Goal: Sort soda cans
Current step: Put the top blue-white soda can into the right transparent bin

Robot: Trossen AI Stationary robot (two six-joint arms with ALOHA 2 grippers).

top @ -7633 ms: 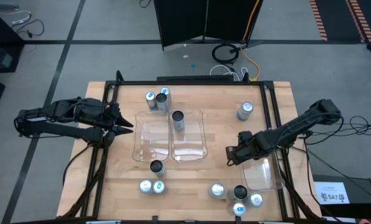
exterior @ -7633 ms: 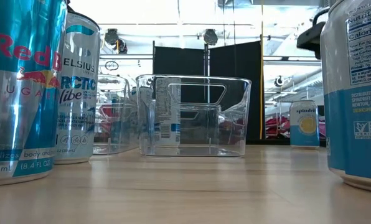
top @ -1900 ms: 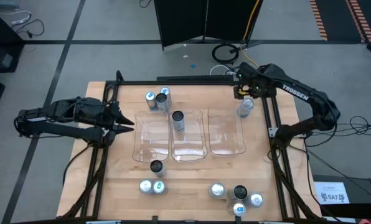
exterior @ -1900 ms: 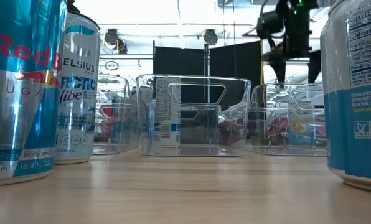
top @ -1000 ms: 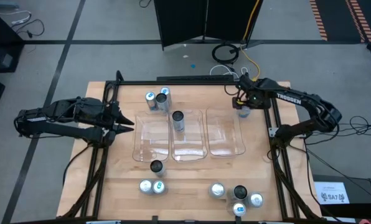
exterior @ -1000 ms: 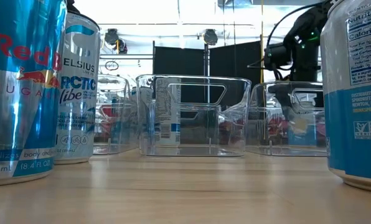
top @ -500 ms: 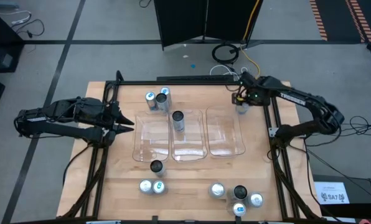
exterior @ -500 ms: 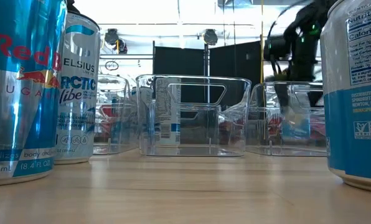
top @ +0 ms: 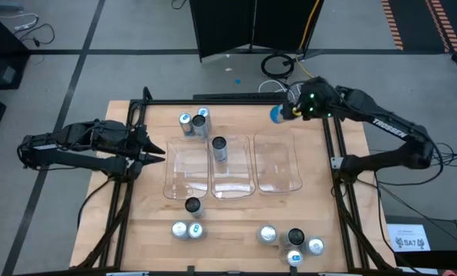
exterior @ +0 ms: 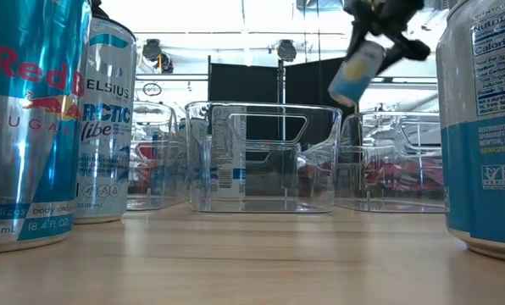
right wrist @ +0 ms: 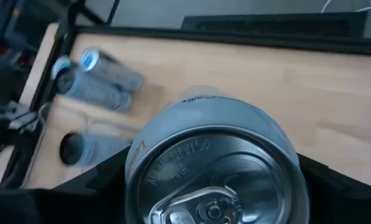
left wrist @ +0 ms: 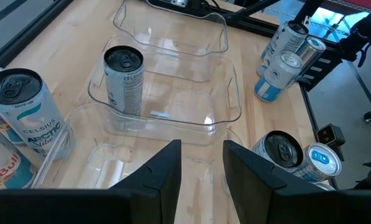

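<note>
My right gripper [top: 284, 114] is shut on a pale blue soda can [exterior: 357, 72] and holds it high over the table's far edge, just beyond the right one of three clear trays [top: 278, 180]. A dark-topped can [top: 218, 149] stands in the middle tray [top: 232, 186]. More soda cans stand at the far left [top: 186, 123] and along the near edge [top: 267, 234]. My left gripper [top: 158, 153] waits open at the table's left side, with nothing between its fingers [left wrist: 164, 177]. My right gripper pinches the can's round wall just below its top rim [right wrist: 142, 155], one finger [right wrist: 98, 186] on each side. The fingers slant down from the table's right. The can is lifted clear and hangs tilted, its bottom [exterior: 344, 95] lower and toward the table's left.
A black frame rail [top: 236, 101] runs along the table's far edge under the lifted can. The left tray [top: 184, 184] and the right tray hold no cans. Two large cans [exterior: 32, 127] stand close to the low camera on the near left, another [exterior: 485, 127] on the near right.
My right gripper, low around the can at the table's far right, has taken hold of it and risen steeply, swinging toward the table's left and far edge. The can has left the table, is lifted clear and has tipped from upright to slanting.
</note>
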